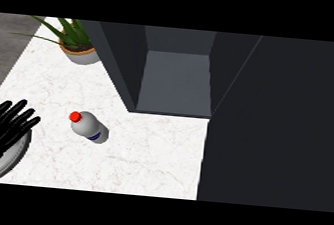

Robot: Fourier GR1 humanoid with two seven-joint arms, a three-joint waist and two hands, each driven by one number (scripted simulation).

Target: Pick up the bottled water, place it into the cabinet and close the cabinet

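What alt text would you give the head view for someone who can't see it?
A water bottle with a red cap stands on a white marble counter before an open dark cabinet. The left hand rests open at the left edge; a potted plant sits behind.

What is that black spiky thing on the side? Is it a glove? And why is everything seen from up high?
That black thing is the robot's left hand. Its fingers are spread out straight, and it is holding nothing, just resting at the left edge. The picture comes from a camera in the robot's head, looking steeply down at a white kitchen counter. On the counter stands a water bottle with a red cap, and a potted plant sits at the back. The big dark box is a cabinet with its door swung open, so you can see its shelf. The robot's right hand is not in the picture.
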